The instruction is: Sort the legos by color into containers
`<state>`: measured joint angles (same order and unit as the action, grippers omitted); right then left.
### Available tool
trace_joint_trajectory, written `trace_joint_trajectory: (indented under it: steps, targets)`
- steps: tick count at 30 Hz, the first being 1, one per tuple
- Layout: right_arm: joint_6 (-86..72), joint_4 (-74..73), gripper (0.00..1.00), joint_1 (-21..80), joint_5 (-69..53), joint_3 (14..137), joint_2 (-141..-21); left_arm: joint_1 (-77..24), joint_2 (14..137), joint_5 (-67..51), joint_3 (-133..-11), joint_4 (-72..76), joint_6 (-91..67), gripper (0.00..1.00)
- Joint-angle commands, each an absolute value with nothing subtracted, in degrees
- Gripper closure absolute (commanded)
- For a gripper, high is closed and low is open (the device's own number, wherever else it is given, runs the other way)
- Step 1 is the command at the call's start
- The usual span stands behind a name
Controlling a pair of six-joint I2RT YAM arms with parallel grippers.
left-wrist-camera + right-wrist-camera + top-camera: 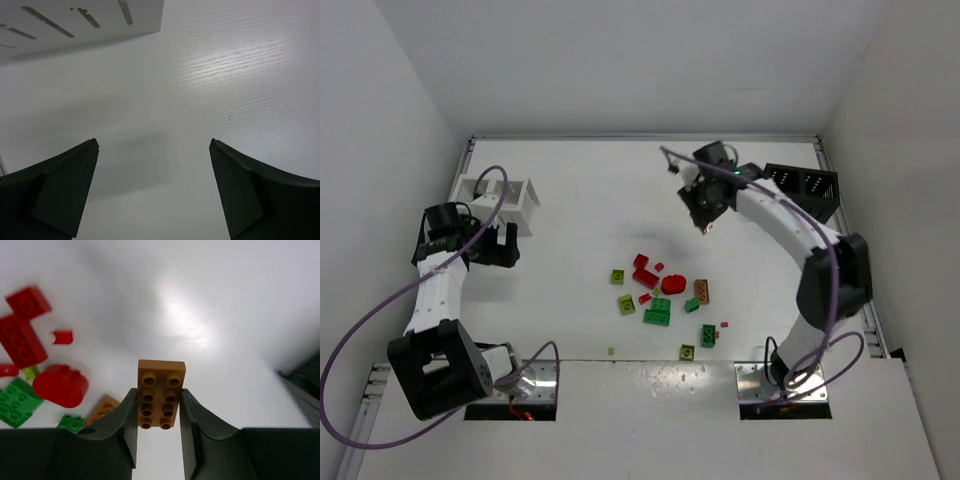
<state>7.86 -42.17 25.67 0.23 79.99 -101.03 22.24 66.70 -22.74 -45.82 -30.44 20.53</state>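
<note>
Gripping an orange-tan brick (161,375) aloft

Right gripper (158,407) is clamped on the brick's long sides, studs facing the wrist camera. Red and green legos (665,290) lie scattered below, with the black bin (805,185) near. Left gripper (154,150) gapes wide, holding nothing, by the white bin (505,200).

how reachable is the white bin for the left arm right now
Probably yes. The left end effector hangs open and empty close beside the white bin. In the wrist view only table surface shows between its fingers and the bin's slatted wall, so nothing seems to block the way.
</note>
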Motion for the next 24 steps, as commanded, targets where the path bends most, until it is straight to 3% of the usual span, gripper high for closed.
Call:
trace_joint_trajectory:
  steps: [1, 8, 16, 24]
  targets:
    - [4.9, -39.8, 1.0, 20.9, 5.9, 84.6, -91.9, 23.4, 67.2, -26.1, -47.5, -28.4, 20.0, 0.0]
    - [6.2, -37.3, 1.0, 6.1, 9.6, 87.3, -86.4, 23.4, 68.3, -29.8, -49.7, -28.4, 18.7, 0.0]
    - [6.8, -36.0, 1.0, -12.4, 3.7, 92.8, -93.6, 22.9, 68.3, -30.5, -50.9, -27.2, 19.2, 0.0]
    - [5.1, -33.0, 1.0, -16.8, -1.1, 94.1, -100.1, 22.3, 68.8, -30.0, -49.2, -24.7, 18.7, 0.0]
